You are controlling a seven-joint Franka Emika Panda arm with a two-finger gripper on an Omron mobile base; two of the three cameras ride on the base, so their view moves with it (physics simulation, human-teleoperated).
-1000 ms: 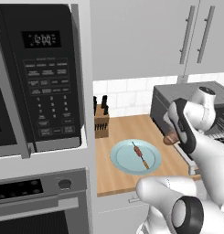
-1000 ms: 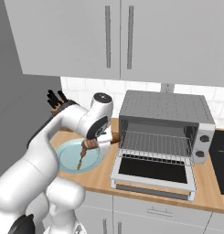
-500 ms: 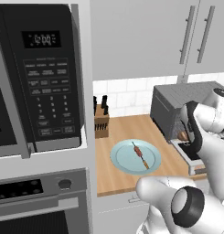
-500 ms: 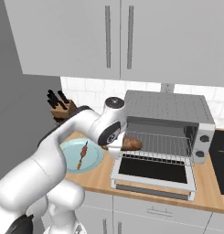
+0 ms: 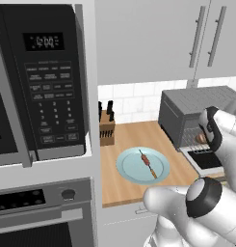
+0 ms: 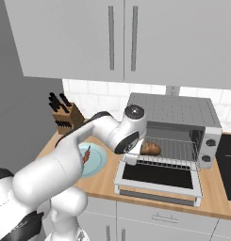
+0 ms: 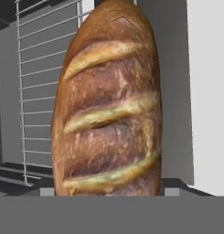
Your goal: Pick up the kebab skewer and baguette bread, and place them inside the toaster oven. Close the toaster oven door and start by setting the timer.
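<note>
Right now the baguette bread (image 6: 150,148) is at the left front of the wire rack (image 6: 176,149), inside the toaster oven (image 6: 176,123). In the hand view the loaf (image 7: 109,103) is very close and the finger tips show on both sides of it. But I cannot tell if the claw has hold of the bread.

To do this step well, I think the arm should make sure the bread lies flat on the rack. Then the claw should let go gently and pull straight back out, so it does not bump the rack or drag the loaf with it. The toaster oven door (image 6: 159,176) lies open and flat in front, so the arm should stay above it.

Count time. There is one loaf. There is one kebab skewer (image 5: 148,163), and it lies on the one blue plate (image 5: 130,168), well apart from the oven. It must go in next. There is one knife block (image 5: 107,127) by the wall, and one microwave (image 5: 40,82).
</note>
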